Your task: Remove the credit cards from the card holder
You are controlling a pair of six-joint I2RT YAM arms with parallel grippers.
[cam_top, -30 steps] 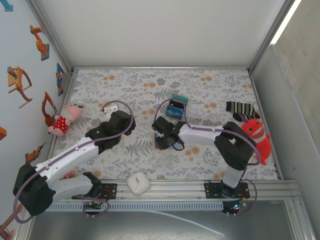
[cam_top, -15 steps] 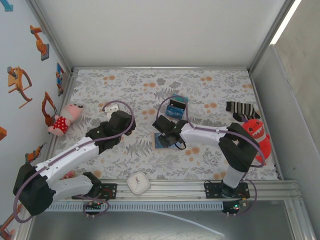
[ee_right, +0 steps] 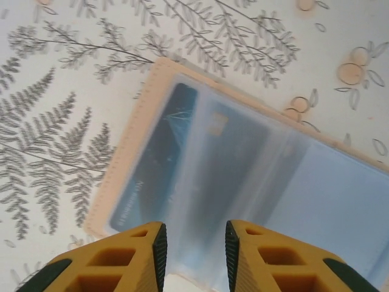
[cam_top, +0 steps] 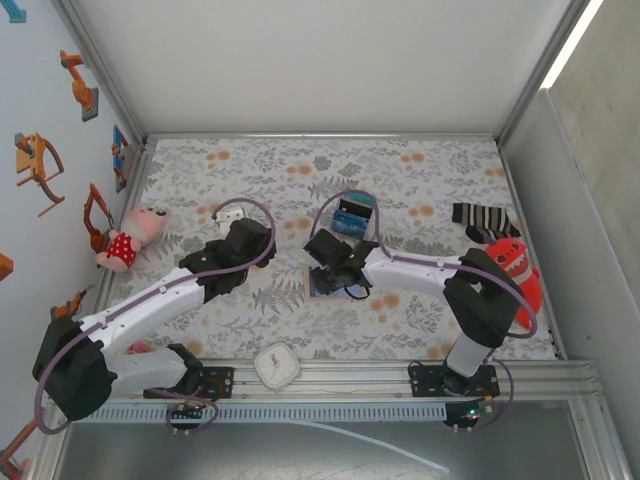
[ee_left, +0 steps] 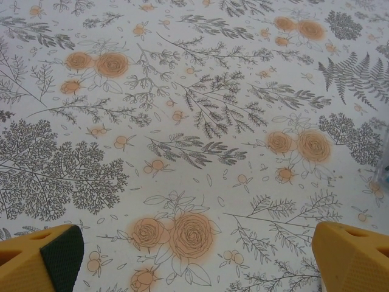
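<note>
Cards (ee_right: 155,164) sit tucked beneath cloudy plastic sleeves inside the card holder (ee_right: 255,182), which lies spread open and flat near the middle of the bench (cam_top: 420,170), sleeves facing up. We judge it lies that way so the card edges can be reached from above. Its outer border is tan with a stitched look, its lining pale blue-grey. The clearest card is dark blue, and a small gold patch shows on the one beside it. The right end effector (ee_right: 194,243) hangs low over the holder's near edge, its yellow fingers (ee_right: 121,261) with dark pads drawn close, leaving a slim gap in which we see nothing pinched. We take this as lining up on a sleeve mouth. Thin, slick cards under smooth plastic will probably be hard to pinch. The left end effector (ee_left: 197,255) is spread wide and empty over bare flowered cloth, well apart to the left. A teal, blue and black block (cam_top: 352,215) lies just behind the holder.
</note>
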